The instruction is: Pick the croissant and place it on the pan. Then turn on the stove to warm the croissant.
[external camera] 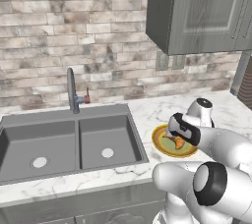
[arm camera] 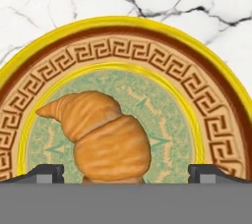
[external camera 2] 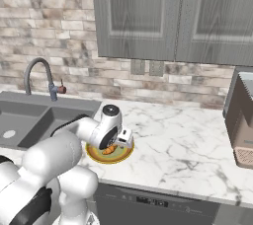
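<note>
Left base view: the arm bends low over the marble counter [external camera: 147, 112], and the gripper [external camera: 173, 138] hangs just above the plate [external camera: 160, 147] to the right of the sink [external camera: 64, 144]. The croissant [external camera: 179, 143] lies on that plate, partly hidden by the hand.

Right base view: same spot, the gripper [external camera 2: 112, 146] pointing down onto the yellow-rimmed plate [external camera 2: 123, 156], the croissant [external camera 2: 109, 149] peeking out beneath it.

Hand view: the 2 fingertips [arm camera: 47, 173] stand spread wide, 1 on each side of the croissant [arm camera: 101, 139], clear of it and gripping nothing. The pastry sits in the plate's [arm camera: 147, 36] green centre.
</note>
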Robot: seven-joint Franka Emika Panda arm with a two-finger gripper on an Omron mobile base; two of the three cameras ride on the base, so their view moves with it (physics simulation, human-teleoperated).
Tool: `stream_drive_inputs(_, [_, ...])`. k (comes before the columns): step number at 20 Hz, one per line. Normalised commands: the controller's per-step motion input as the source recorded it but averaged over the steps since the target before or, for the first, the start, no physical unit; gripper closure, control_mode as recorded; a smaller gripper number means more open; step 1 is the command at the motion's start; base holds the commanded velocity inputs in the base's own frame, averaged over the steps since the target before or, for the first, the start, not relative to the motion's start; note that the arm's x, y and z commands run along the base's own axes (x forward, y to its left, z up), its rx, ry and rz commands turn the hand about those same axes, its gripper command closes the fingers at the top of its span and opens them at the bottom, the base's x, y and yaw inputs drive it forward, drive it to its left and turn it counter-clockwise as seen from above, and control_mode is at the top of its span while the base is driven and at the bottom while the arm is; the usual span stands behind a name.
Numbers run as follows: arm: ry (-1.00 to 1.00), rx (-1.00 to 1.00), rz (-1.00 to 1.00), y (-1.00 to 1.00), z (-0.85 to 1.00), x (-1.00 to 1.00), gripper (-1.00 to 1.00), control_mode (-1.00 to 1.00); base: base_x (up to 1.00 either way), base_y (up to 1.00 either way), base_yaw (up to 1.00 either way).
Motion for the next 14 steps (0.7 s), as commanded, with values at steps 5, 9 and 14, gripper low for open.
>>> stream_drive_inputs(5, [0.0, 0.0, 0.0, 0.09, -0.18, 0.03, -1.0, -1.0, 0.0, 0.0, 0.0])
stream_drive_inputs(9, [0.0, 0.0, 0.0, 0.16, -0.14, 0.02, -1.0, -1.0, 0.0, 0.0, 0.0])
stream_drive_inputs(14, [0.0, 0.0, 0.0, 0.16, -0.15, 0.0, -1.0, -1.0, 0.0, 0.0, 0.0])
